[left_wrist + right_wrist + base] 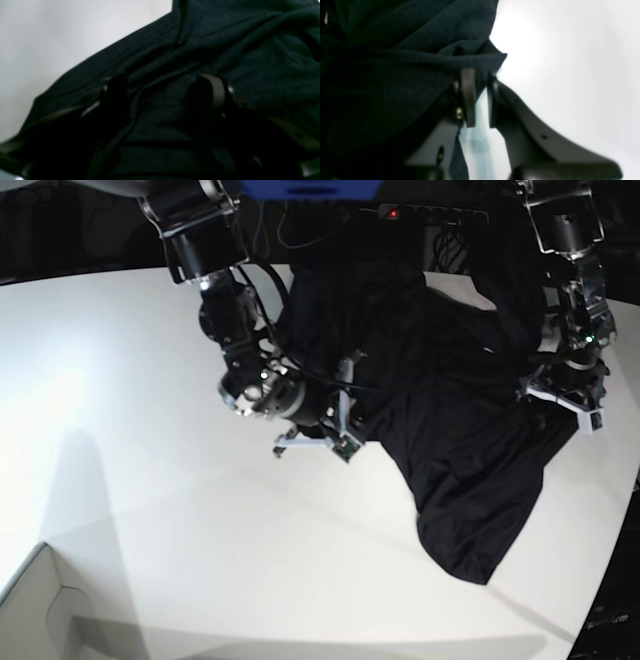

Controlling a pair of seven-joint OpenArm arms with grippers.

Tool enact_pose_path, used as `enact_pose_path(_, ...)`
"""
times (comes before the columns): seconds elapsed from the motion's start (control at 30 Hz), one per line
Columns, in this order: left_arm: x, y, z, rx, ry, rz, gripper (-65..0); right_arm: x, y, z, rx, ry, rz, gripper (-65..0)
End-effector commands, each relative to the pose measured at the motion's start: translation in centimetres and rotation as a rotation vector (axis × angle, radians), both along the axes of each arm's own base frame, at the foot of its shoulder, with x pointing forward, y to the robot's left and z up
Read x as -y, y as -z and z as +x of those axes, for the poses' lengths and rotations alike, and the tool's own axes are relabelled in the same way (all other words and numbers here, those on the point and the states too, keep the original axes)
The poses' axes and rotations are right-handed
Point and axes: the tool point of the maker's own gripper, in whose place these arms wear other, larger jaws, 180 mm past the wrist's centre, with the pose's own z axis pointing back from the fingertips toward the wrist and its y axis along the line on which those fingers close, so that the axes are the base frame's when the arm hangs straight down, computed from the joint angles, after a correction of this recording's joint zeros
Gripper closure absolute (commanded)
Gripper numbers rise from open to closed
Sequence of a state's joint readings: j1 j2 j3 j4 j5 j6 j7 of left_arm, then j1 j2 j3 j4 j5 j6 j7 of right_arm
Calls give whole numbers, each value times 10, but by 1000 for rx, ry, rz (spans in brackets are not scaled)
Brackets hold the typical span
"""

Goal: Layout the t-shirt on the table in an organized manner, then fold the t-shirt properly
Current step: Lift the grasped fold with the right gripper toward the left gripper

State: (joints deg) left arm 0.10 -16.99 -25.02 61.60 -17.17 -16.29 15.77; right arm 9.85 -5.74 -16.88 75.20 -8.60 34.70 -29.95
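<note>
A black shirt [450, 430] lies crumpled on the right side of a white desk [150, 510], its far part bunched toward the back edge and a loose tail trailing toward the near right. The right hand [478, 98], at the shirt's left edge in the base view, has its fingers drawn close together over a fold at the cloth's rim; the wrist view shows fabric bunched at the fingertips [468, 96] with a slim gap below them, so the pinch looks caught but, given the blur, may be only partial. The left hand [170, 92], at the shirt's right edge, stands spread wide with its fingers hovering over dark cloth, nothing yet pinched.

The work appears to be at the laying-out stage: the garment is far from flat and no fold has been started. The next move likely calls for the left hand to press shut on its own edge, then for both to lift and draw apart so the cloth spreads smooth across the desk. A thin pinch could slip as the pull begins.
</note>
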Motion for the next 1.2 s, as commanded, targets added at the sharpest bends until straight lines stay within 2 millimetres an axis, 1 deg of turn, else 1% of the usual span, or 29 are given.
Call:
enact_pose_path(0.0, 1, 17, -14, -96, 4, -9, -416, -10, -19, 10, 45, -3, 49, -63)
enact_pose_path(0.07, 1, 17, -14, -96, 4, -9, -416, -9, -18, 10, 43, -3, 47, -85)
enact_pose_path(0.13, 1, 17, -14, -96, 4, -9, -416, -12, -20, 10, 42, -4, 53, -125)
enact_pose_path(0.33, 1, 17, -14, -96, 4, -9, -416, -19, -23, 9, 41, -7, 67, -310)
enact_pose_path(0.4, 1, 18, -17, -101, 2, -9, -416, -19, -23, 10, 40, -2, 71, -348)
enact_pose_path(0.47, 1, 19, -19, -105, 3, -8, -416, -20, -18, 9, 27, -5, 71, -364)
enact_pose_path(0.63, 0, 19, -19, -104, 1, -8, -416, -19, -2, 13, -20, -9, 48, -362)
enact_pose_path(0.77, 0, 19, -19, -104, 0, -8, -416, -19, 0, 13, -24, -10, 47, -360)
enact_pose_path(0.83, 0, 20, -19, -105, 0, -9, -416, -19, -2, 14, -19, -9, 48, -335)
enact_pose_path(0.93, 0, 21, -20, -108, -1, -10, -416, -19, -3, 15, -17, -10, 48, -255)
enact_pose_path(1.0, 0, 21, -20, -109, -2, -11, -416, -19, -3, 15, -17, -9, 47, -181)
enact_pose_path(1.1, 0, 22, -21, -113, -2, -10, -416, -18, -4, 17, -11, -10, 44, -51)
enact_pose_path(1.13, 0, 22, -21, -113, -2, -10, -416, -18, -5, 19, -8, -10, 44, -15)
enact_pose_path(1.17, 0, 22, -21, -113, -2, -10, -416, -18, -6, 19, -6, -10, 44, 0)
